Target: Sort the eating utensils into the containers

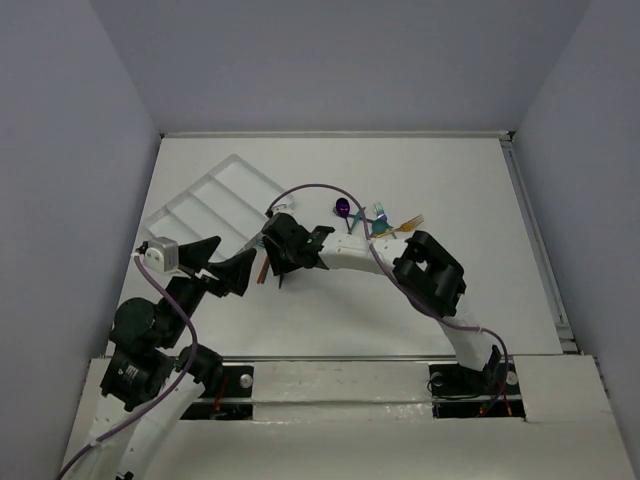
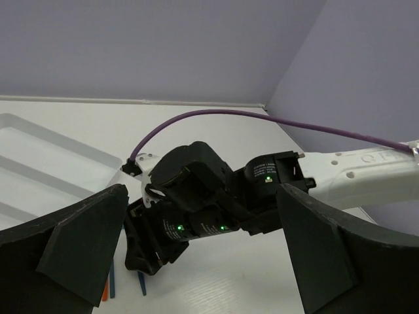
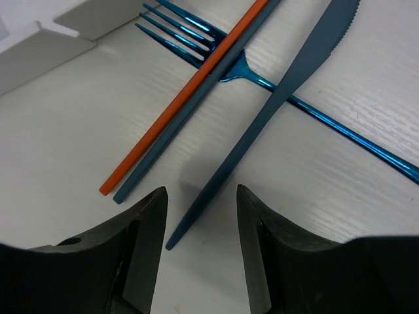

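Note:
My right gripper is open and points down at the table, its jaws on either side of the handle end of a navy knife. The knife lies across a shiny blue fork. An orange handle and a dark teal handle lie side by side just left of it. In the top view this gripper sits beside the near right corner of the white cutlery tray. My left gripper is open and empty, just left of it, facing the right wrist.
More utensils lie in a small heap behind the right forearm: a purple spoon, an orange-brown fork and teal pieces. A purple cable arches over the right arm. The tray's corner is close to the blue fork's tines.

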Tool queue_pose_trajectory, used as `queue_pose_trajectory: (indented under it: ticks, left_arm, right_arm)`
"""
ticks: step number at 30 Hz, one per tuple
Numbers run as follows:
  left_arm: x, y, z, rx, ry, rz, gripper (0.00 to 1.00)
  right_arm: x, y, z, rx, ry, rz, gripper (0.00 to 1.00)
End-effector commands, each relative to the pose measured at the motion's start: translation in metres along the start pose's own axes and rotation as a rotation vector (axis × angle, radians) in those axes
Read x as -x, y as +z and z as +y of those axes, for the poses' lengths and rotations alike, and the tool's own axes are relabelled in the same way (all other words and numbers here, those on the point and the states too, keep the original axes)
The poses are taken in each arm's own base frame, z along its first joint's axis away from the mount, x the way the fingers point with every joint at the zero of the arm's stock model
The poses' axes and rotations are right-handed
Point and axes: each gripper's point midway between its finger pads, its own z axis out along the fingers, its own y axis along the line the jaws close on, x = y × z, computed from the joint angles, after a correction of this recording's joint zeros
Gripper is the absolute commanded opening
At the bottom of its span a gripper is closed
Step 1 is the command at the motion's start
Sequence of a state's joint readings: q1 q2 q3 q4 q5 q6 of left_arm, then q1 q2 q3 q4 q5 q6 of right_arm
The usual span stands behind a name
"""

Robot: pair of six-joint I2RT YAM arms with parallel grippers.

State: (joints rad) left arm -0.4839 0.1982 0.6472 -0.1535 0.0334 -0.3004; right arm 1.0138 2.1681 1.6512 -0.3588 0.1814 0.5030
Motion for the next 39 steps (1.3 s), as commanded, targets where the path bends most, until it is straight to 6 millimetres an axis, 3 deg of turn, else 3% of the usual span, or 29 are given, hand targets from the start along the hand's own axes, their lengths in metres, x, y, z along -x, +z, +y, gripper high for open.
queue_pose_trajectory:
  ticks: [1,6,12,16,25,35,39]
  left_arm:
    - [0.016,-0.002,-0.007,-0.031,0.011,-0.066,0.99]
    - [0.017,-0.004,-0.007,-0.031,0.011,-0.072,0.99]
    - [0.015,-0.004,-0.008,-0.038,0.011,-0.065,0.99]
    - [0.015,-0.003,-0.008,-0.038,0.011,-0.065,0.99]
    - [0.013,-0.002,-0.007,-0.035,0.011,-0.056,0.99]
    - [0.011,0.000,-0.006,-0.028,0.011,-0.047,0.99]
    - [0.013,0.000,-0.004,-0.013,0.003,-0.053,0.99]
  right_arm:
    - [0.015,0.010,-0.015,-0.097,0.029,-0.043,0.51]
    - [0.000,0.018,-0.033,-0.180,0.018,-0.015,0.42]
    - [-0.004,0.014,-0.054,-0.286,0.018,-0.025,0.27]
    - [0.004,0.007,-0.055,-0.291,0.025,-0.053,0.22]
    - [0.004,0.005,-0.067,-0.356,0.000,-0.056,0.01]
    - [0.048,-0.027,-0.063,-0.312,0.000,-0.210,0.00]
    - [0.072,-0.045,-0.044,-0.207,-0.001,-0.291,0.00]
